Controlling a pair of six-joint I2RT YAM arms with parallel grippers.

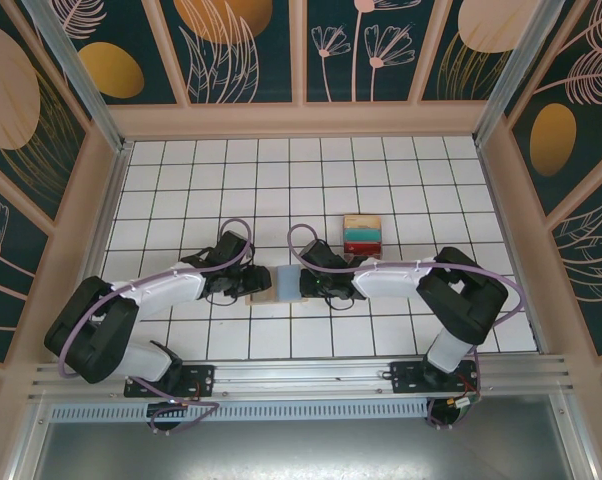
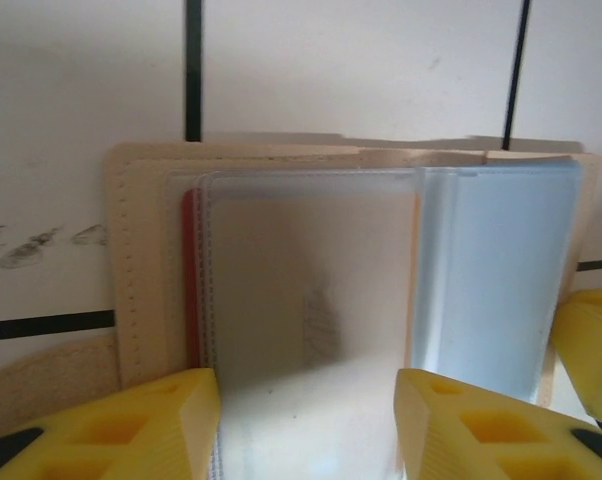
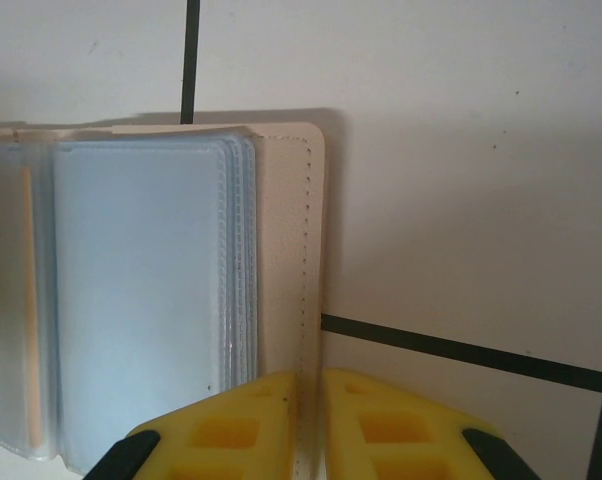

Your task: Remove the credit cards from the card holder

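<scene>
The tan card holder [image 1: 264, 295] lies open on the tiles between my two grippers. In the left wrist view its cover [image 2: 141, 260] carries clear sleeves: a red card edge [image 2: 189, 280] peeks out on the left and a stack of empty [image 2: 501, 290], bluish sleeves lies on the right. My left gripper [image 2: 307, 430] stands open over the left sleeve, one yellow finger at each side. My right gripper [image 3: 312, 420] is shut on the holder's right cover edge [image 3: 281, 250], beside the empty, bluish sleeves [image 3: 131, 300]. From above, the left gripper [image 1: 243, 283] and right gripper [image 1: 311, 283] flank the holder.
A small fanned pile of coloured cards [image 1: 362, 234] lies on the white tiled floor behind the right gripper. Patterned walls [image 1: 301, 50] enclose the floor on three sides. A metal rail [image 1: 301, 375] runs along the near edge by the arm bases.
</scene>
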